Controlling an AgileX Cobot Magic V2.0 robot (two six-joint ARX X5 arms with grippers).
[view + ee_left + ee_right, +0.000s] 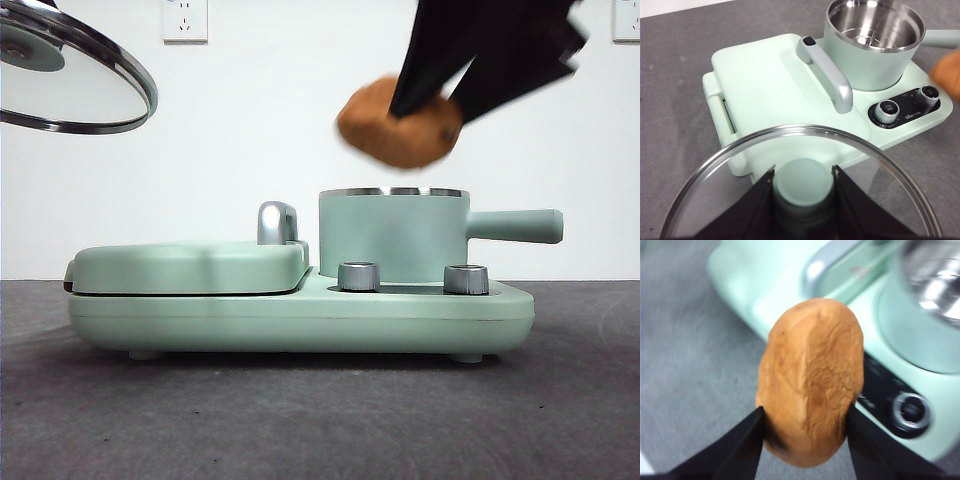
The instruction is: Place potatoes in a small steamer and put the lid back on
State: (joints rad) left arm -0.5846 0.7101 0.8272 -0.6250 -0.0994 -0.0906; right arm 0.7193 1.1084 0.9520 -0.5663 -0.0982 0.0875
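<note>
White wall and a dark grey table frame the scene, with a mint green cooker base (300,315) sitting in the middle of the table. The potato (400,122) hangs in the air, pinched between the black jaws of the right gripper (805,432), above the pot's rim and toward its handle side; the front view is blurred there, so how well it lines up over the opening is hard to judge. Below it the small steamer pot (392,235) stands on the right end of the base, open, its steel inside bare and its straight handle (515,226) pointing away from the flat griddle cover (190,266) that fills the base's left end. Two knobs (466,279) sit along the base's front edge, just before the pot. Well off to the other side, above the base's left end, the left gripper (802,187) holds the glass lid (800,175) aloft, its jaws closed on the green knob.

The step in hand seems to be carrying the potato to the pot. Next, it probably has to be centred over the opening and lowered in before the jaws release; being narrower than the pot, it leaves some room for error. Only then can the lid come across.
</note>
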